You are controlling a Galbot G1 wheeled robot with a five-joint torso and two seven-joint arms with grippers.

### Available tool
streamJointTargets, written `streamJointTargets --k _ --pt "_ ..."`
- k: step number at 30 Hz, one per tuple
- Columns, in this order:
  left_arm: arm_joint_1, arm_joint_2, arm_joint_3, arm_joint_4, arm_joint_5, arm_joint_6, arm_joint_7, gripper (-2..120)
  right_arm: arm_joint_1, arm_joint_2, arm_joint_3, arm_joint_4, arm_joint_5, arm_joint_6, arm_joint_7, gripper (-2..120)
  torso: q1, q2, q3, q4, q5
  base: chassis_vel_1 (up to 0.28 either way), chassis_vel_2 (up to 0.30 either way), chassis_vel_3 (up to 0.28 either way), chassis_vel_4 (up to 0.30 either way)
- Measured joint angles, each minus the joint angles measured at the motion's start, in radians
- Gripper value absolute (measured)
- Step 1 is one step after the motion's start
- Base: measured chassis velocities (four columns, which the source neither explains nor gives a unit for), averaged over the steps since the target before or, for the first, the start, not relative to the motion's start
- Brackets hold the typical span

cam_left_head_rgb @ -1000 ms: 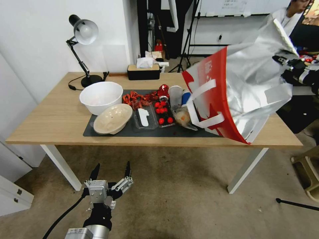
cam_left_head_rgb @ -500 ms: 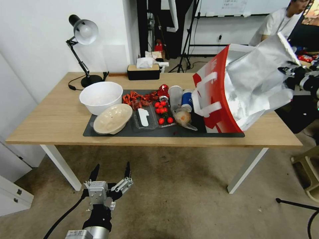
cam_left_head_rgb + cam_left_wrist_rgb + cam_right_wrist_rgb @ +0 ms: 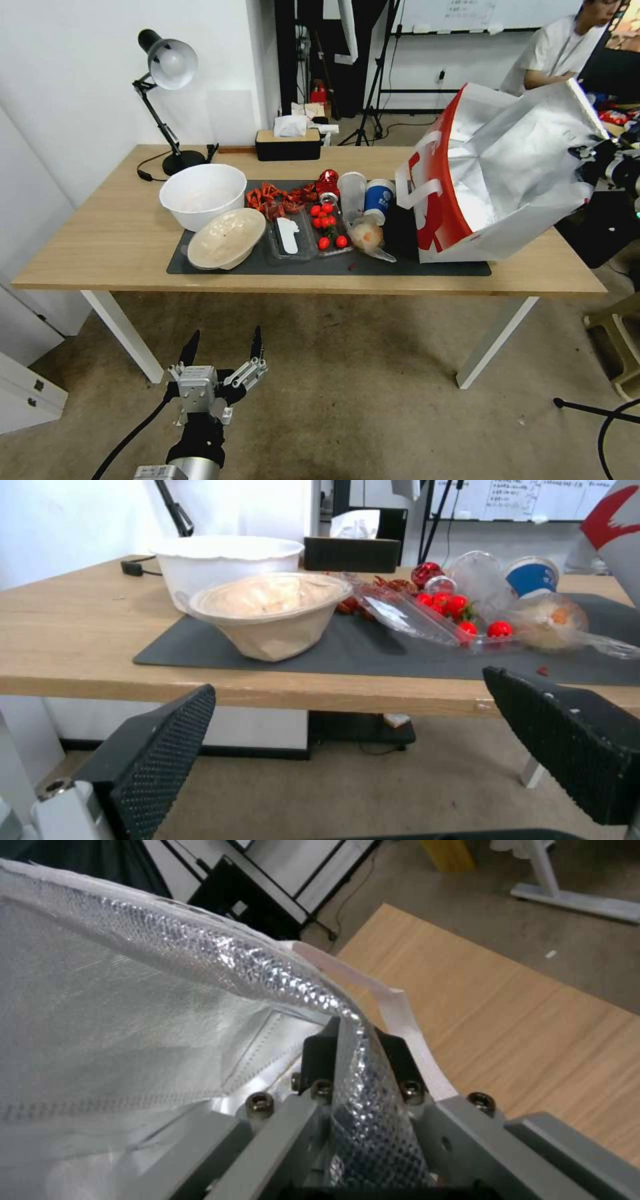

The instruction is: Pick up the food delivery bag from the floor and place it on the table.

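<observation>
Two grippers share the scene; furthest left of the bag, the left gripper (image 3: 223, 349) hangs low over the floor (image 3: 373, 407) in front of the table (image 3: 100, 247), fingers spread wide and holding nothing, parked; the same spread fingers (image 3: 160, 745) frame the left wrist view; on the dark grey mat (image 3: 213, 263), left of the bag, sit a white bowl (image 3: 202, 195), a paper bowl (image 3: 227, 238), a clear tray of cherry tomatoes (image 3: 327, 230) and a blue cup (image 3: 379, 199); the food delivery bag (image 3: 487, 180) stands at the mat's right end, its base looks down on the table, its body leaning and its foil mouth gaping; at the bag's right, the right gripper (image 3: 353, 1050) is pressed together on the foil-lined rim, pinching it between its pads.

Judging by how it sags and creases, the bag is light, thin and floppy, apparently empty; the foil looks slick and the paper could tear, so the doubled rim or the white strap handles (image 3: 417, 190) seem the soundest hold; released while tilted, it may slump toward the cup.
</observation>
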Motion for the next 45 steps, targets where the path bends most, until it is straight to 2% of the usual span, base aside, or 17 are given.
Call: streamJointTargets --k 15,35,37,38,42,44,45 --pt "0.002 -0.006 0.003 0.003 0.007 -0.001 0.001 100 0.038 0.022 -0.045 -0.025 -0.014 -0.023 0.034 0 0.000 0.000 0.000 -0.0001 -0.0001 0.000 0.000 0.000 0.000" --pt "0.005 -0.019 0.006 0.013 0.021 -0.004 0.001 100 0.054 0.033 -0.071 -0.056 -0.010 -0.085 -0.042 0 0.000 0.000 0.000 0.0000 0.0000 0.000 0.000 0.000 0.000" --pt "0.005 -0.020 0.007 0.015 0.022 -0.004 0.002 100 0.061 0.033 -0.077 -0.059 -0.019 -0.084 -0.053 9 0.000 0.000 0.000 0.0000 0.0000 0.000 0.000 0.000 0.000" --pt "0.005 -0.020 0.007 0.015 0.022 -0.004 0.002 100 0.061 0.033 -0.077 -0.059 -0.019 -0.084 -0.053 9 0.000 0.000 0.000 0.0000 0.0000 0.000 0.000 0.000 0.000" --pt "0.003 -0.021 0.007 0.018 0.023 -0.006 0.002 100 0.063 0.030 -0.081 -0.057 -0.034 -0.082 -0.097 28 0.000 0.000 0.000 -0.0002 0.0000 0.000 0.000 0.000 0.000" --pt "0.003 -0.021 0.007 0.018 0.023 -0.006 0.002 100 0.067 0.030 -0.084 -0.058 -0.034 -0.082 -0.098 32 0.000 0.000 0.000 -0.0001 0.0000 0.000 0.000 0.000 0.000" --pt "0.002 -0.021 0.007 0.018 0.023 -0.007 0.002 100 0.074 0.031 -0.088 -0.062 -0.035 -0.081 -0.100 39 0.000 0.000 0.000 0.0000 0.0000 0.000 0.000 0.000 0.000"
